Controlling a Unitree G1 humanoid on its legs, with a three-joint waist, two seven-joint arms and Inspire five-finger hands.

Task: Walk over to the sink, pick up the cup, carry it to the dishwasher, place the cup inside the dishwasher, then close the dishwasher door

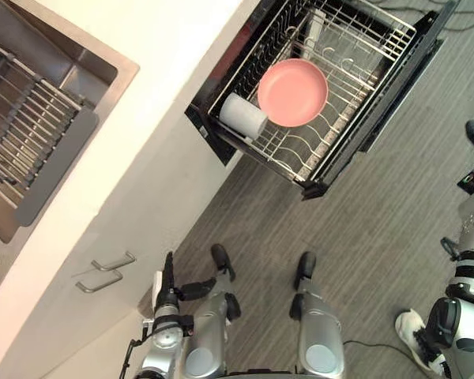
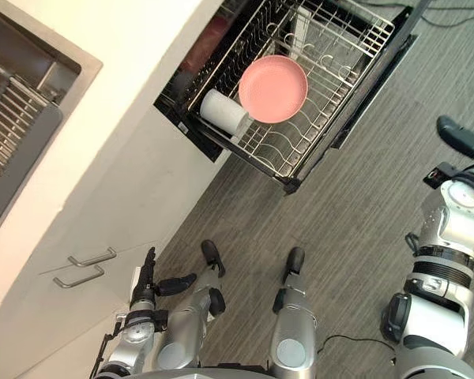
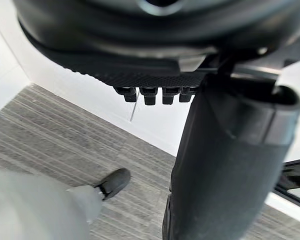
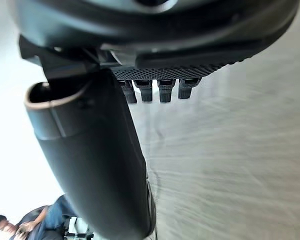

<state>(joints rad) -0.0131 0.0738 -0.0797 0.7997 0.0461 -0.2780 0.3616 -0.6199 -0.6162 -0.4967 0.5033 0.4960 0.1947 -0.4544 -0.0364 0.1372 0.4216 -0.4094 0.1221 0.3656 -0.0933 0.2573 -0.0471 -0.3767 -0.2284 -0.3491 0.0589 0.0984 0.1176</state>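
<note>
The cup [image 1: 243, 116], pale grey-white, lies on its side in the near corner of the dishwasher's pulled-out wire rack [image 1: 355, 47], beside a pink plate [image 1: 292, 91]. The dishwasher door [image 1: 395, 95] hangs open past the rack. My left hand [image 1: 167, 280] hangs low beside the white cabinet, open and holding nothing; its thumb [image 3: 230, 165] and fingertips [image 3: 150, 95] show in the left wrist view. My right hand [image 2: 458, 138] is out at the far right over the floor, open and holding nothing, with its thumb [image 4: 90, 155] standing out in the right wrist view.
The steel sink [image 1: 103, 71] is set into the white counter at far left, with a grey dish rack [image 1: 31, 134] inside. Two cabinet handles [image 1: 107, 272] are below it. Grey striped floor lies before the dishwasher. A white shoe [image 1: 415, 328] stands at lower right, and a person [image 4: 20, 225] sits far off.
</note>
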